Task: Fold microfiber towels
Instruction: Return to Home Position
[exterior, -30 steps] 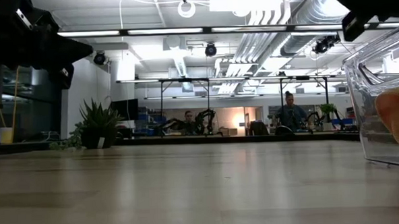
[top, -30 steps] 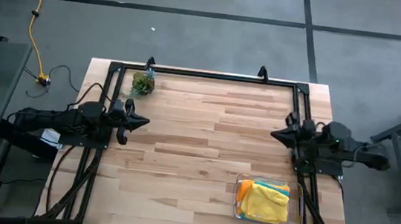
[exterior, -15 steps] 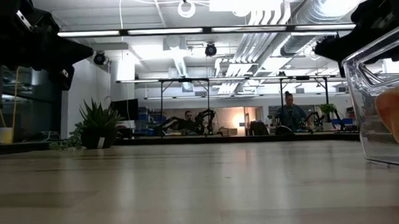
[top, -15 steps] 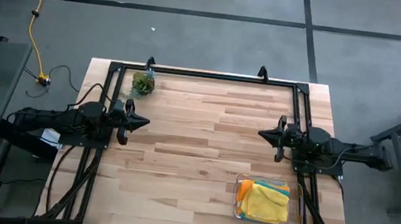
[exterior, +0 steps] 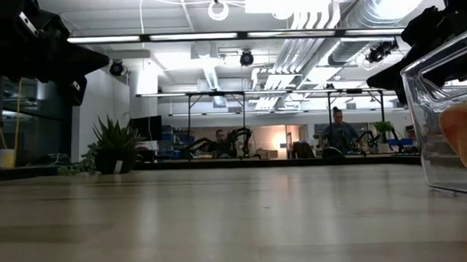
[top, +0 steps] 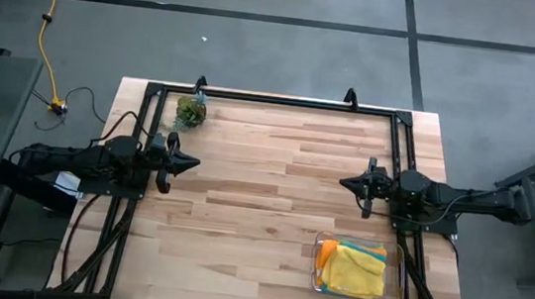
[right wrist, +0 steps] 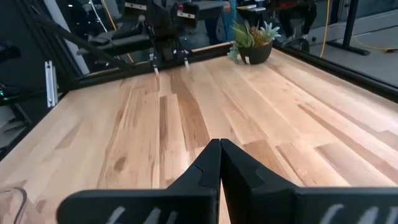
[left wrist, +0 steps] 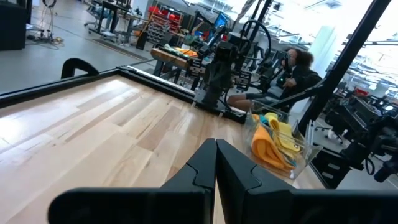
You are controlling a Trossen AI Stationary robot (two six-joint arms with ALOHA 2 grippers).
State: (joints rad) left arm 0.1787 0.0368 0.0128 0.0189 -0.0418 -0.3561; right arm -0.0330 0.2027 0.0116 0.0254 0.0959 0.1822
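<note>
The microfiber towels [top: 353, 268] lie piled in a clear plastic tray [top: 399, 284] at the table's near right: yellow on top, with orange and teal edges showing. The left wrist view shows the towels [left wrist: 273, 142] bunched in the tray too. My left gripper [top: 192, 162] stands shut at the left side, above the wood. My right gripper [top: 345, 184] stands shut at the right side, above the table and on the far side of the tray. Neither touches a towel.
A small potted plant [top: 191, 112] stands at the far left corner. A black frame [top: 273, 98] runs along the far edge and down both sides. Bare wood [top: 262, 199] spreads between the two grippers. People sit in the room beyond the table.
My right gripper has come down and reached toward the table's middle, its tip moving left, and it has tipped slightly below level. It stays shut. The towels and the tray have kept their place.
</note>
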